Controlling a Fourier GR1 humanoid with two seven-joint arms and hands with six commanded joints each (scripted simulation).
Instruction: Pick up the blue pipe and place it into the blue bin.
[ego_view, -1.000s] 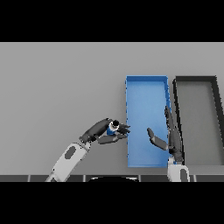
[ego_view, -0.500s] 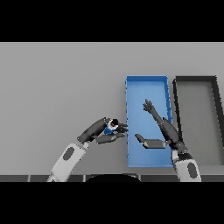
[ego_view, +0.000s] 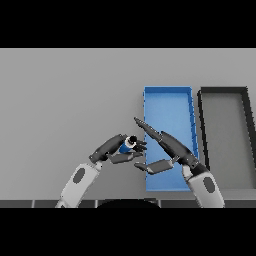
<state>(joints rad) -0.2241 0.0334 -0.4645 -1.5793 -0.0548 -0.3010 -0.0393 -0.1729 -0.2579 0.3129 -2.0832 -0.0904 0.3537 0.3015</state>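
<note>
The blue pipe (ego_view: 128, 145), short with a dark end, sits in my left hand (ego_view: 114, 149), whose fingers and thumb curl round it just left of the blue bin (ego_view: 168, 100). My right hand (ego_view: 167, 145) is open, its straight fingers pointing up-left over the bin's left wall, the thumb reaching toward the pipe. The fingertips of both hands are close together, and I cannot tell if they touch. The pipe is outside the bin, above the grey table.
A dark grey bin (ego_view: 225, 95) stands right beside the blue bin, on its right. The grey table (ego_view: 65, 100) stretches to the left and the back.
My right hand has swung left from over the blue bin toward the pipe, fingers stretched out. The left hand keeps hold of the pipe and has barely moved.
</note>
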